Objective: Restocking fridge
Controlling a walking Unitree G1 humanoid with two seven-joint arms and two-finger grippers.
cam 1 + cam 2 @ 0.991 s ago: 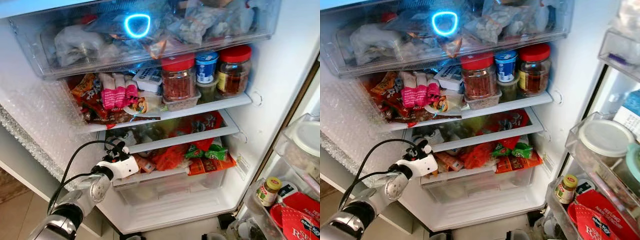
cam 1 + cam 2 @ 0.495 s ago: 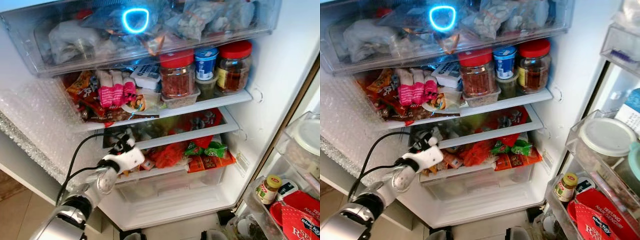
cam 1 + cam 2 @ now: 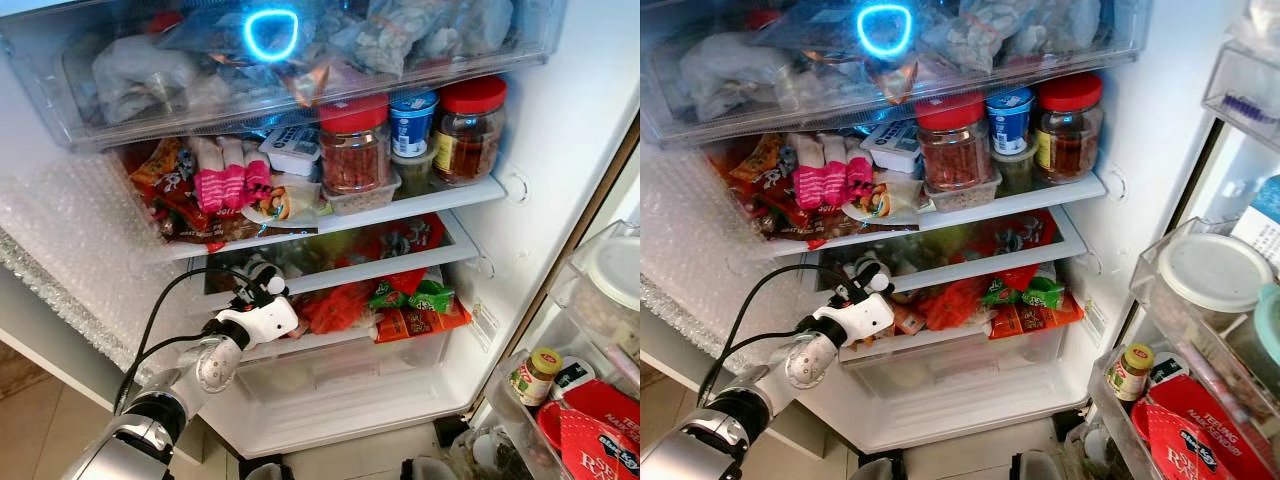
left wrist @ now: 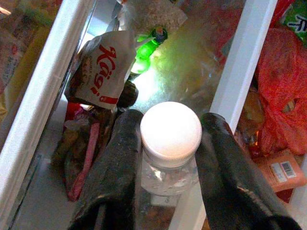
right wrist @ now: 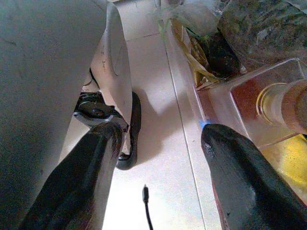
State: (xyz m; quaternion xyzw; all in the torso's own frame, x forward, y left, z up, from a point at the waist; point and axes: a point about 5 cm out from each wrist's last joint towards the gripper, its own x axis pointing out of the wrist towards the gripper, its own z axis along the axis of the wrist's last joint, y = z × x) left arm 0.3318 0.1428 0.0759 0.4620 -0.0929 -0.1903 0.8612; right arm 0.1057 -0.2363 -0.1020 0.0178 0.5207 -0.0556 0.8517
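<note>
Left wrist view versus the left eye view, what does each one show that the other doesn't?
The wrist view gives the close detail: the left gripper shut on the clear white-capped bottle, with a white red-lettered pouch and a green glass bottle behind. The eye view gives context: red-lidded glass jars on the upper shelf and the silver left arm. Both show the bottle and the red plastic bag.

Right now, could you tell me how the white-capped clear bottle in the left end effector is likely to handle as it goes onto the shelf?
The bottle looks like rigid clear plastic, so probably stiff. Its smooth wall may slip between the left end effector fingers. Being round, it could roll if laid down.
</note>
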